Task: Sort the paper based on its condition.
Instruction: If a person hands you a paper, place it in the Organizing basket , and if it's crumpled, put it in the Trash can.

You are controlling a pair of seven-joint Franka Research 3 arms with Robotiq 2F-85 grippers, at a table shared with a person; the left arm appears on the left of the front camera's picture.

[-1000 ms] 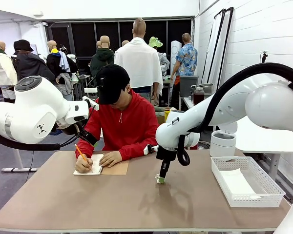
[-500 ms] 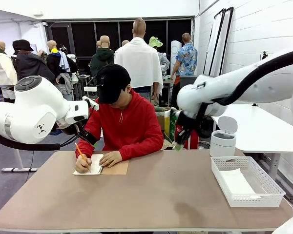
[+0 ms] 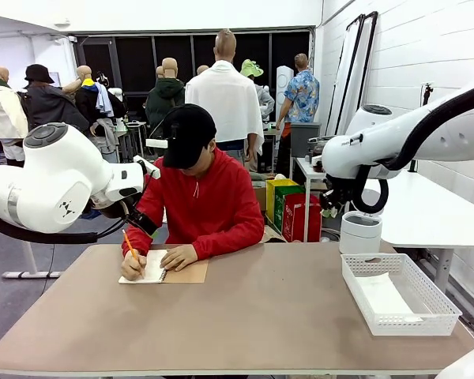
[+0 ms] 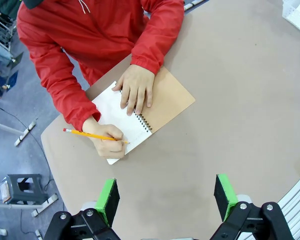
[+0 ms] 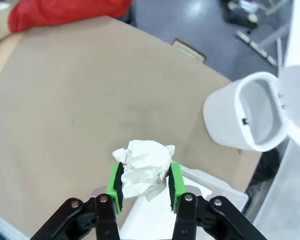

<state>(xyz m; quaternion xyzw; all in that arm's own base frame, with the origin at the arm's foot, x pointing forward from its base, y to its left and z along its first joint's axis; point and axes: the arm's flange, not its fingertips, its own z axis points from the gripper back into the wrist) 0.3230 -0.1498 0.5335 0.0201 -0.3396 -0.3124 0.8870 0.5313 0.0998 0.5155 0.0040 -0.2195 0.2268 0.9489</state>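
Observation:
My right gripper (image 5: 145,175) is shut on a crumpled white ball of paper (image 5: 146,159), pinched between its green pads. In the front view this gripper (image 3: 330,210) hangs in the air at the table's far right, just above and left of a white bin (image 3: 360,231) with its lid up. My left gripper (image 4: 166,197) is open with nothing between its fingers, high above the table's left part. Below it a person writes with a pencil (image 4: 90,135) in a spiral notebook (image 4: 140,112).
A white mesh basket (image 3: 430,296) stands on the table's right side with something flat and white lying in it. The white bin (image 5: 250,112) stands on the table's far right corner. The person's hands rest on the notebook (image 3: 162,268) at the far left.
My right arm has risen from the middle of the table and swung right and back, over to the white bin, with its jaws still closed. The left arm has not moved.

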